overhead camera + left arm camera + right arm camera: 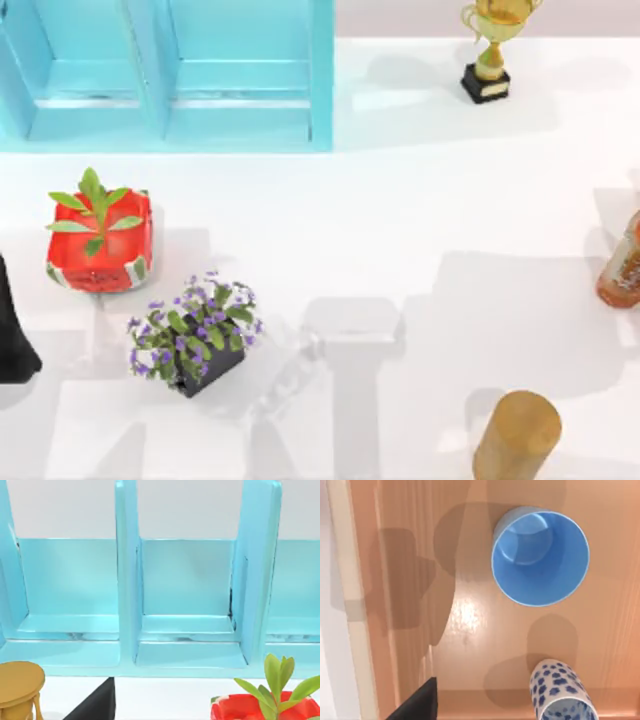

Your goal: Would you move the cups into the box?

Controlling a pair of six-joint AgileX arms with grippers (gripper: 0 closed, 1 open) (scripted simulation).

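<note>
Left arm (15,335): dark shape at the left edge of the tabletop (400,230), near the front-left corner. Its wrist view has a dark wedge of the left gripper (97,704) at the frame margin. Jaw state: cannot tell.

Right gripper (417,704): another dark wedge, hanging above an orange-brown wood-grain surface (470,630). Jaw state: cannot tell.

Cups: the blue cup (540,557) stands upright on the wood-grain surface, mouth up, empty. The white cup with dark-blue pattern (560,690) stands near it, apart, not touching. A pale strip (342,580) borders one side of this surface.

Box (240,130): turquoise, open-topped, in the tabletop's far-left corner. The left wrist view shows its upright dividers (127,580) and bare compartments.

Other items on the tabletop:
- Red planter (100,245) with a green sprout, near the left edge, in front of the box.
- Purple-flowered plant (195,335) in a dark pot, just beside the planter toward the front.
- Gold trophy (490,50) at the far edge, toward the right.
- Orange bottle (622,270) at the right edge.
- Tan cylinder (515,435) at the front edge, right of centre.
</note>
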